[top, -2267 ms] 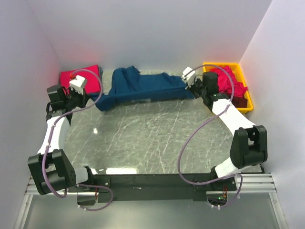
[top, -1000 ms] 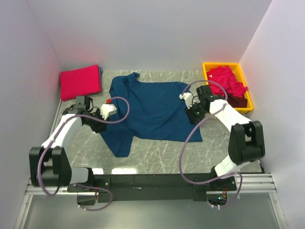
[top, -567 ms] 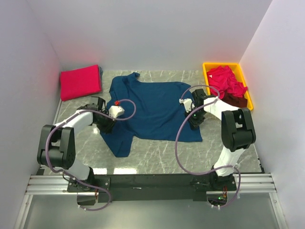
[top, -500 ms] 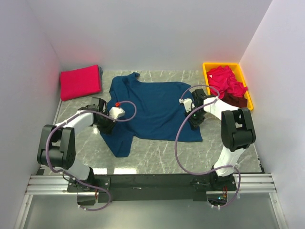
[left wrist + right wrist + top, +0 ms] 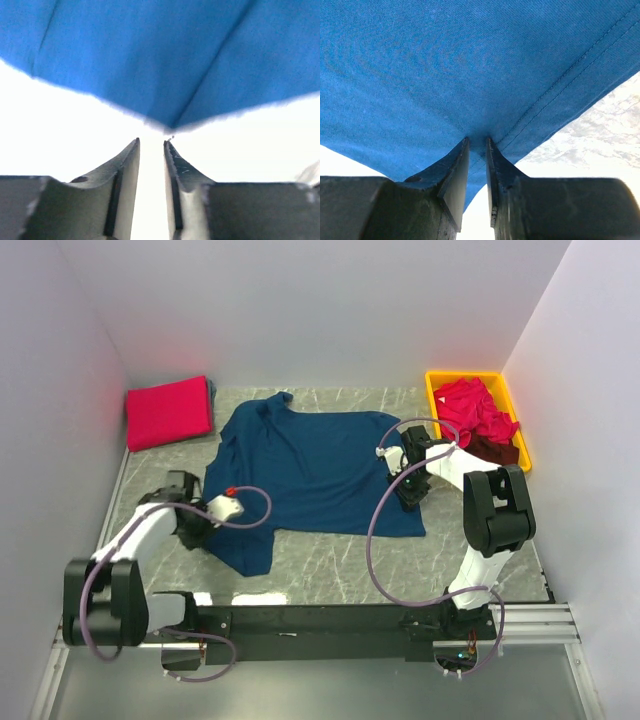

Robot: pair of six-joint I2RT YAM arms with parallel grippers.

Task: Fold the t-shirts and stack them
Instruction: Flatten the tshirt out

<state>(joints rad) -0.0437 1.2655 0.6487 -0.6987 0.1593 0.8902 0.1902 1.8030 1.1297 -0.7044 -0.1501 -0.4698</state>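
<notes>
One red shirt [image 5: 168, 412] folded; navy shirt [image 5: 310, 465] spread flat.
Its edge lies under the slightly open right gripper [image 5: 477, 140]; left gripper [image 5: 151, 142] narrow, hold unclear; more shirts [image 5: 475, 405] in bin [image 5: 433, 380].

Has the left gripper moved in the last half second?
Yes. The left gripper has pulled back toward the near rail, away from the folded red shirt, dragging the navy t-shirt edge with it.
</notes>
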